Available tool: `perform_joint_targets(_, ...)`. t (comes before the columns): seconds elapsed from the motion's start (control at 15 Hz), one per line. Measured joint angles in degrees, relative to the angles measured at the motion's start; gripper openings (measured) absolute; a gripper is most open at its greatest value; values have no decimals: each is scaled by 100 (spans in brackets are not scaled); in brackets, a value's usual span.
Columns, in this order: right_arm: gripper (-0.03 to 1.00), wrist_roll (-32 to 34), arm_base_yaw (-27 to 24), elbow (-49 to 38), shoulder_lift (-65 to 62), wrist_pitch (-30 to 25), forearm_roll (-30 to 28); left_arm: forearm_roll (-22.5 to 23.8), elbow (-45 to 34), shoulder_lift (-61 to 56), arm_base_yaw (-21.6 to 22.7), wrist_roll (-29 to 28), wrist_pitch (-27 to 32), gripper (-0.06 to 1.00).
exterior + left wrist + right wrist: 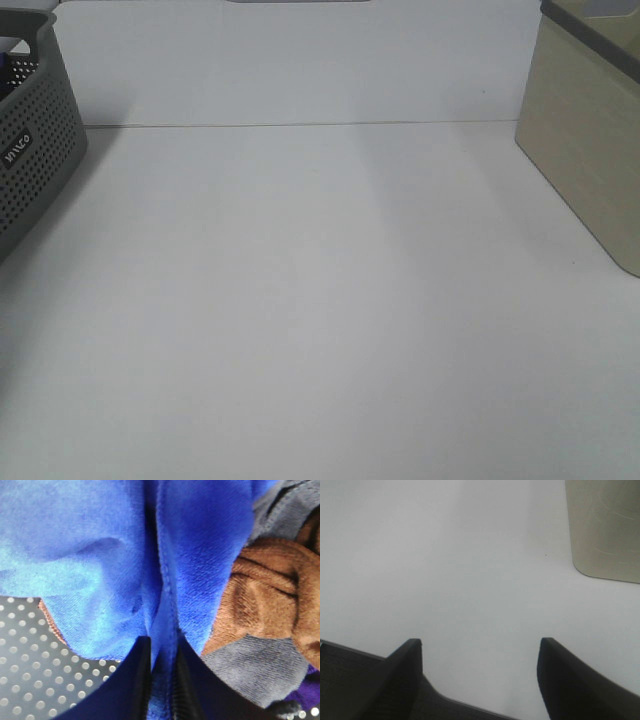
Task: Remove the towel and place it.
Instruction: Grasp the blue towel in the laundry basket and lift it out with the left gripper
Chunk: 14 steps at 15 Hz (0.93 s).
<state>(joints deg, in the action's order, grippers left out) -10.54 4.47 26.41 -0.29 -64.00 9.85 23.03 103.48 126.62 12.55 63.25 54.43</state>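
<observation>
The royal-blue plush towel (pixel 100 555) fills most of the left wrist view and lies crumpled in a grey perforated basket (pixel 30 680). My left gripper (pixel 162 641) is down on it, and its two dark fingers pinch a raised fold of the blue cloth between them. My right gripper (pixel 480 642) hangs open over the bare white table (pixel 470 555) with nothing between its fingers. Neither gripper shows in the exterior high view.
A brown cloth (pixel 265 590) and a grey cloth (pixel 250 665) lie beside the towel in the same basket. The grey perforated basket (pixel 30 150) stands at the table's left edge. A beige bin (pixel 590 140) stands at the right, ahead of the right gripper (pixel 602 530).
</observation>
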Motion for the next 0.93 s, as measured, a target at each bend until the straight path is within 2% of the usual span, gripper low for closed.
perform_joint_targets(0.13,65,0,0,0,0,0,0,6,0,0,0,-34,-63,11)
perform_joint_targets(0.27,65,0,0,0,0,0,0,6,0,-40,0,-34,-63,0)
perform_joint_targets(0.4,65,0,0,0,0,0,0,6,0,-189,0,-52,-57,0)
perform_joint_targets(0.73,65,0,0,0,0,0,0,6,0,-1186,0,-630,-17,0)
perform_joint_targets(0.93,65,0,0,0,0,0,0,-115,0,-1931,-11,-779,17,0)
